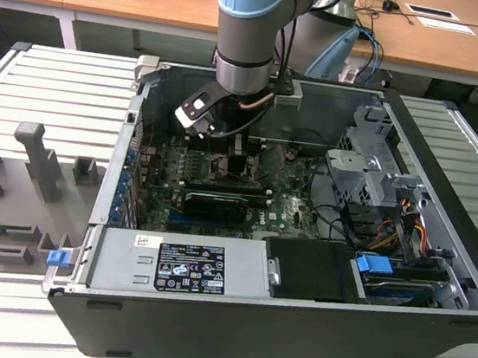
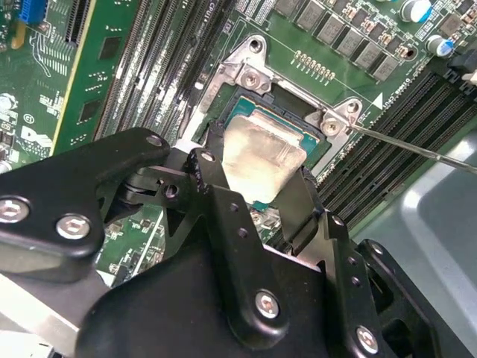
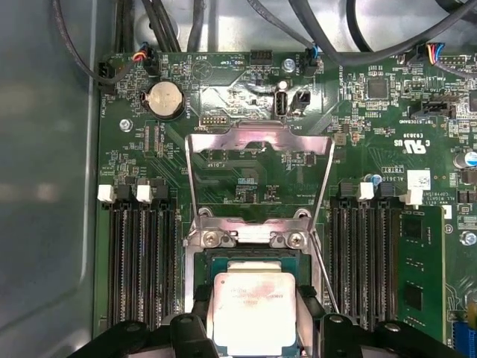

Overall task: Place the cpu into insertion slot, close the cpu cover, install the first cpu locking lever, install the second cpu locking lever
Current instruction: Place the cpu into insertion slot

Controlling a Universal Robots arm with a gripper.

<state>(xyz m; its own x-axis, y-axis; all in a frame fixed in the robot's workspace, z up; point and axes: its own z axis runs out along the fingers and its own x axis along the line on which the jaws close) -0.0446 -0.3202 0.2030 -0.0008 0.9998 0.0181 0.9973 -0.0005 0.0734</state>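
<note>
gripper (image 2: 257, 171): narrowed onto the cpu (image 2: 262, 149), fingers (image 2: 302, 205) pressing two opposite edges.
cpu: metal face up, right over the insertion slot (image 3: 253, 256); seated or not, cannot tell.
insertion slot: mid-motherboard (image 3: 373, 142), between two banks of memory slots (image 3: 141, 261).
cpu cover (image 3: 257, 137): swung open, standing beyond the slot's hinge edge.
lever wire (image 3: 322, 272): unlatched beside the slot.
case (image 1: 289, 342): open, arm (image 1: 247, 40) reaching in near its far wall.
</note>
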